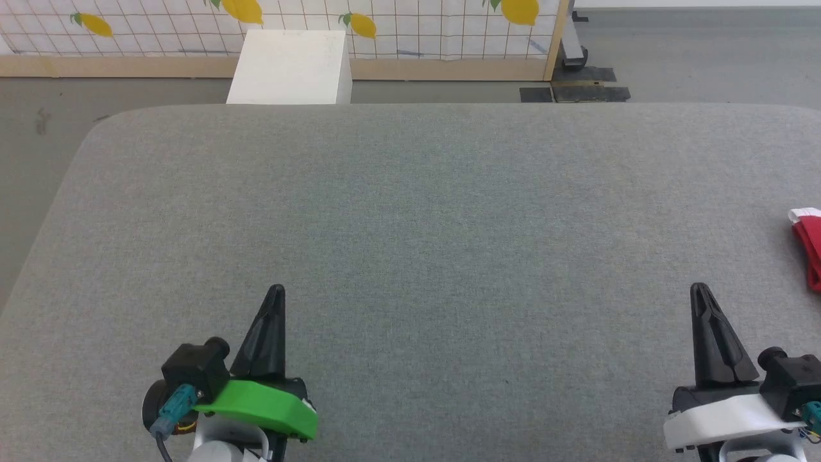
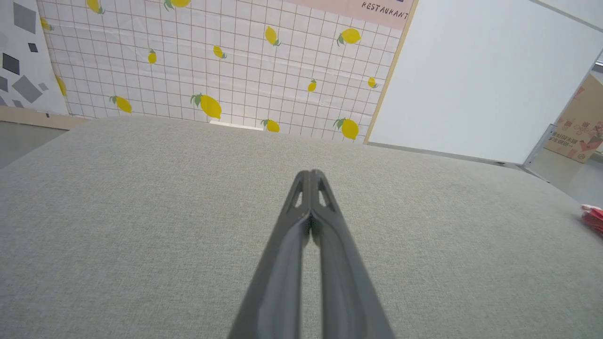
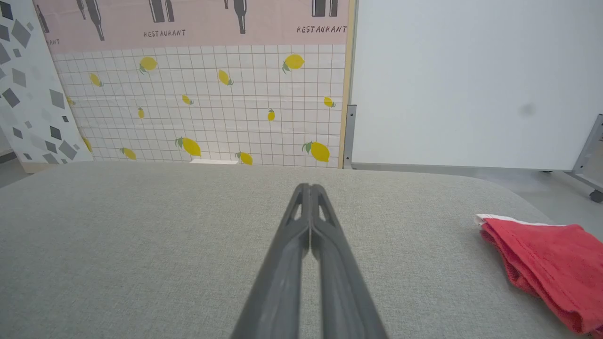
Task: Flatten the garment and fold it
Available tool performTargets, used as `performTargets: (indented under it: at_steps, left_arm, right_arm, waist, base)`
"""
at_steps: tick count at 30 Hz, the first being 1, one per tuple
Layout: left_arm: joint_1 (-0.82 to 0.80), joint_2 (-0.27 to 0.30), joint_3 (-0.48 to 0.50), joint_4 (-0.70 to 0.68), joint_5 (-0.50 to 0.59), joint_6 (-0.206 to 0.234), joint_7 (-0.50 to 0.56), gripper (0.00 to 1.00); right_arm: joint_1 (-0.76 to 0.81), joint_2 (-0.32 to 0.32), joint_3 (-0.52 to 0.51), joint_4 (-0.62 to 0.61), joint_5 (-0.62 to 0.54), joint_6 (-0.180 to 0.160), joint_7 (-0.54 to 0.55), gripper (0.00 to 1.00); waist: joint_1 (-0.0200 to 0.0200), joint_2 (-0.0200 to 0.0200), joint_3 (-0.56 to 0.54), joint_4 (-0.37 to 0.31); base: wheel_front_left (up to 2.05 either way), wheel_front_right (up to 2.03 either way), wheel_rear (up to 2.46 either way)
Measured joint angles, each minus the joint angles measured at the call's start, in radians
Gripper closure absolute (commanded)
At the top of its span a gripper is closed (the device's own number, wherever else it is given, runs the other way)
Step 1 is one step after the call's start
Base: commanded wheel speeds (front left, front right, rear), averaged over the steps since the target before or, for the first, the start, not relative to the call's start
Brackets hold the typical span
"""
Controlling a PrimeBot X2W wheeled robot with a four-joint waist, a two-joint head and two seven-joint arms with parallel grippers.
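Head view, with both wrist views. The left gripper (image 1: 277, 290) stands at the lower left and the right gripper (image 1: 698, 289) at the lower right. Each is poised over the near part of a grey fabric-covered table (image 1: 410, 205), with its dark fingers pointing toward the far edge. The left gripper carries a green cover at its base and the right a white one.

In the left wrist view, the two fingers of the left gripper (image 2: 311, 173) are pressed together along their tips, with nothing between them. The right wrist view shows the right gripper (image 3: 308, 187) closed in the same way and likewise holding nothing.

The garment (image 3: 546, 254), red with a white edge at its far end, lies folded in layers on the table. It sits at the robot's far right, well apart from both grippers and cut off by the frame's right edge. The head view (image 1: 809, 247) catches a small part of it at the right margin.

Beyond the table's far edge stand a white box (image 1: 292, 67), a lemon-patterned panel (image 1: 410, 25) and a white board (image 3: 471, 80). A cardboard box (image 2: 582, 127) appears at the right of the left wrist view.
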Motion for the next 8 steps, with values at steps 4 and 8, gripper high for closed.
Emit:
performTargets:
  at_steps: [4,8]
  left_arm:
    - [0.000,0.000,0.003,-0.003,0.003,0.005,0.008,1.00]
    - [0.000,0.000,0.006,-0.007,0.018,0.006,0.017,1.00]
  right_arm:
    - [0.000,0.000,0.004,0.000,0.000,0.000,0.007,1.00]
    - [-0.001,0.000,0.008,0.000,0.000,0.000,0.016,1.00]
  waist:
    - [0.0000,0.0000,-0.002,0.001]
    - [0.0000,0.0000,-0.004,0.002]
  base:
    - [0.00,0.00,0.00]
    - [0.00,0.00,0.00]
